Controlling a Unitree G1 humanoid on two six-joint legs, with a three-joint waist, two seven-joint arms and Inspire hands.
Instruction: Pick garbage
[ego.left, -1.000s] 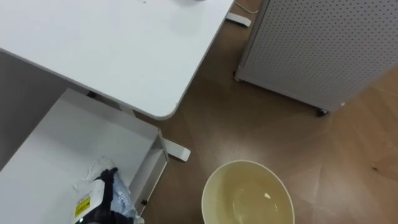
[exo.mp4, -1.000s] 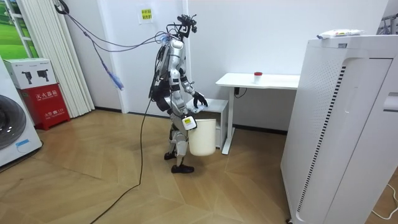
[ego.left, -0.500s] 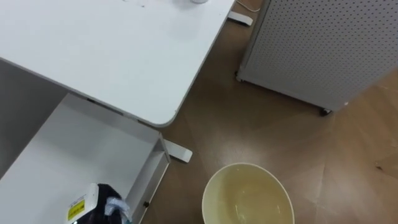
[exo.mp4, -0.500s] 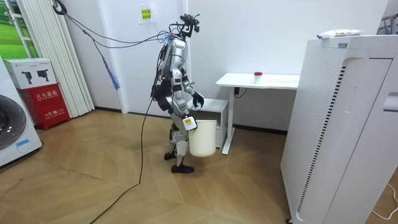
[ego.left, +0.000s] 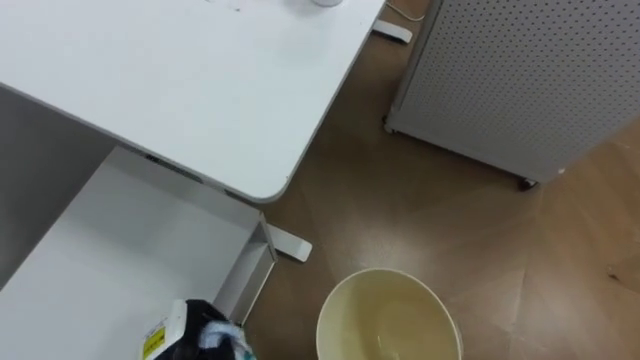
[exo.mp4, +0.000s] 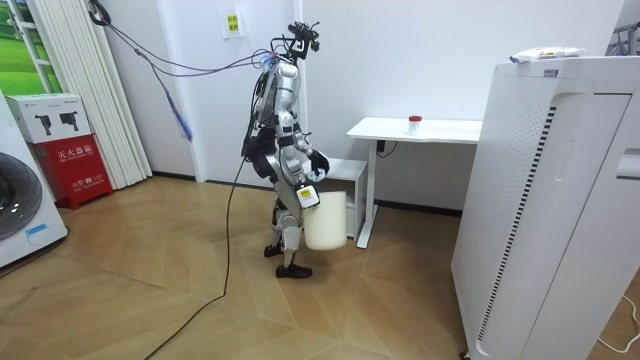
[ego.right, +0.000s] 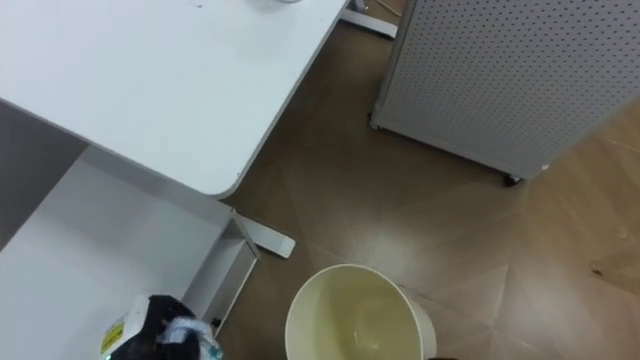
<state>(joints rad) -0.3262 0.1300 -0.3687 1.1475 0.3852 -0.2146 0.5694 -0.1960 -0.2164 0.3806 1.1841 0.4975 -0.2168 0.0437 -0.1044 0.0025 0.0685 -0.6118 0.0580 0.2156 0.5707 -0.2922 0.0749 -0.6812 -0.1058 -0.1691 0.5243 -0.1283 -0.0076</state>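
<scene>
Here, low in the left eye view: left hand (ego.left: 195, 316), dark, over the white lower shelf (ego.left: 120, 250) under the desk (ego.left: 180, 80). Pale crumpled garbage (ego.left: 216, 335) at the hand, grasp not discernible. Just beside, cream bin (ego.left: 400, 300) above the floor (ego.left: 420, 210), apart from the garbage. Right hand (exo.mp4: 320, 164) at waist height, holding the bin.

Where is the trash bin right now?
The bin hangs from the right hand above the wooden floor at the bottom middle of the eye views, just right of the low white shelf beside the desk.
</scene>
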